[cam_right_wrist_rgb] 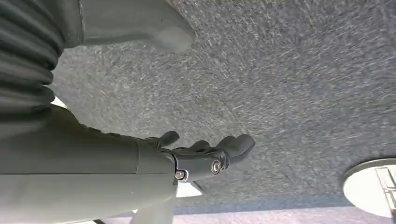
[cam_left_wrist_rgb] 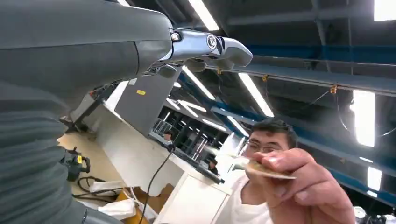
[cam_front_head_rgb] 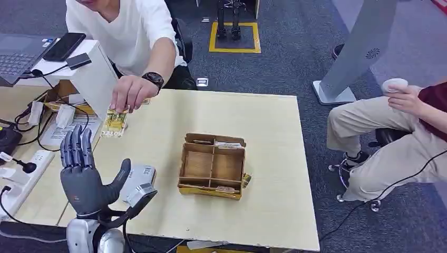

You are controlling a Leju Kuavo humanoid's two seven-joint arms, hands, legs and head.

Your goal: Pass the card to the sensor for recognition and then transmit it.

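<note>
While my left hand (cam_front_head_rgb: 84,176) is raised upright near the table's front corner, its fingers (cam_front_head_rgb: 76,147) stand straight and apart, the thumb splayed to the side, and nothing rests in them. Just beside the thumb lies a small grey box (cam_front_head_rgb: 138,176) on the table (cam_front_head_rgb: 263,158), which I take to be the sensor, though I cannot be sure. My right hand (cam_right_wrist_rgb: 205,156) hangs over the grey carpet, fingers loosely spread and holding nothing.

Beyond my left fingertips, a person's hand (cam_front_head_rgb: 129,95) pinches the card (cam_front_head_rgb: 115,122), a yellow-and-green one, high above the tabletop. It is near my fingers but not touching them. In the left wrist view the same card (cam_left_wrist_rgb: 266,169) is held out edge-on toward my palm.

Off to the thumb's side and farther out sits a brown compartmented cardboard tray (cam_front_head_rgb: 212,166).

I judge the task barely begun: the card is not yet received; scanning and passing on remain.
</note>
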